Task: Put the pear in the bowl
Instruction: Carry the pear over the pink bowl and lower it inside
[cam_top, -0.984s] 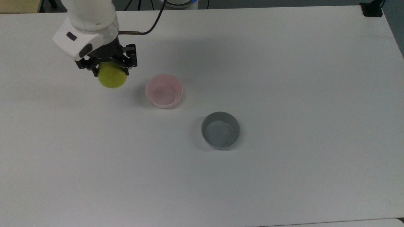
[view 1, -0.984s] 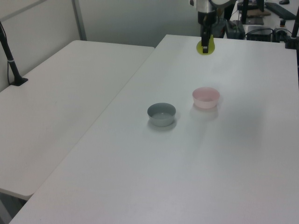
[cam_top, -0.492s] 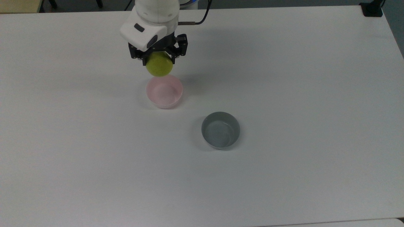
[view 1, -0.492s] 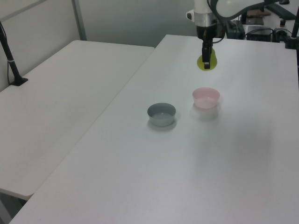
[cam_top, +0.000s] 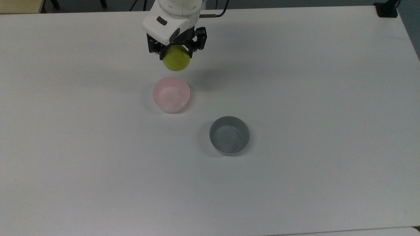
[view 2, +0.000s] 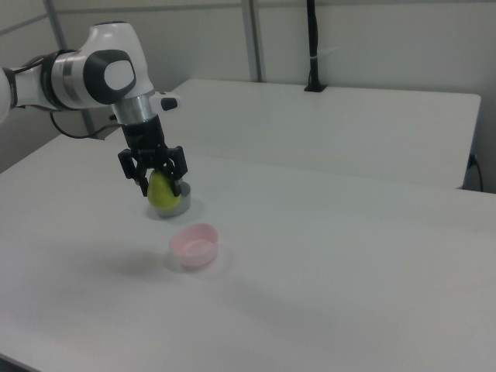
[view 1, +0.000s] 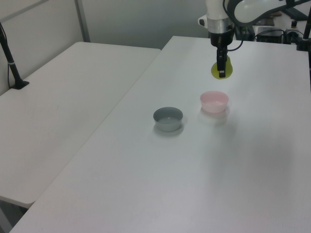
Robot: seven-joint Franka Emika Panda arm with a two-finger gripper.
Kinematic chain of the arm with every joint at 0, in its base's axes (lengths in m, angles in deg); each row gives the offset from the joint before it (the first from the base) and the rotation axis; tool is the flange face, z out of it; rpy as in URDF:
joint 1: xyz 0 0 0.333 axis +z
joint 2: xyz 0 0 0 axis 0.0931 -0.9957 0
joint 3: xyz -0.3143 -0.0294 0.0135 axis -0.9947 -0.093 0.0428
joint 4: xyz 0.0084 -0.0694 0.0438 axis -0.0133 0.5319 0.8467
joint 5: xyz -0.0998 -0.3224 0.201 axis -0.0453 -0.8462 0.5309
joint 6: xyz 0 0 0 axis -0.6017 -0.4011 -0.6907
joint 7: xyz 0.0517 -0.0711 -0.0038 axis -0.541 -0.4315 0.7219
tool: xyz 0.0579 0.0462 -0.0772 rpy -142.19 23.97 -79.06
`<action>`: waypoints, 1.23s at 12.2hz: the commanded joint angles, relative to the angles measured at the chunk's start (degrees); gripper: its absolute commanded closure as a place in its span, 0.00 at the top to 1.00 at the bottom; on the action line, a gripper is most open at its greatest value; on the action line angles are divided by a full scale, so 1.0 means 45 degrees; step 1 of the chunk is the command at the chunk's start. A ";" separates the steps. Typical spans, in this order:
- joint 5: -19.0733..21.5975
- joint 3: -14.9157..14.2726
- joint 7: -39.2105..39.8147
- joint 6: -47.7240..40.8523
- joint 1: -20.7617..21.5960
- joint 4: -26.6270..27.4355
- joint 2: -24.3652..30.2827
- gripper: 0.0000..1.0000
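Holding: the gripper (cam_top: 176, 54) clamps the pear (cam_top: 176, 61) between its fingers, above the table (cam_top: 295, 82).
Pear: hangs in the air, beyond the bowl (cam_top: 170, 94) toward the top view's upper edge.
Grey bowl (cam_top: 229, 135): stands apart, nearer the top view's bottom right.

jaws hide pear (cam_top: 176, 59) top; pear blocks grey bowl (view 2: 180, 206) in right view.
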 commanded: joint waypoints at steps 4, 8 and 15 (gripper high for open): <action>0.0176 -0.0255 -0.0031 0.2179 -0.0273 0.1427 -0.0332 0.43; 0.0136 -0.0256 0.0067 0.3312 -0.0761 0.1369 -0.1543 0.43; 0.0039 -0.0256 -0.0049 0.3918 -0.0703 0.1388 -0.2190 0.48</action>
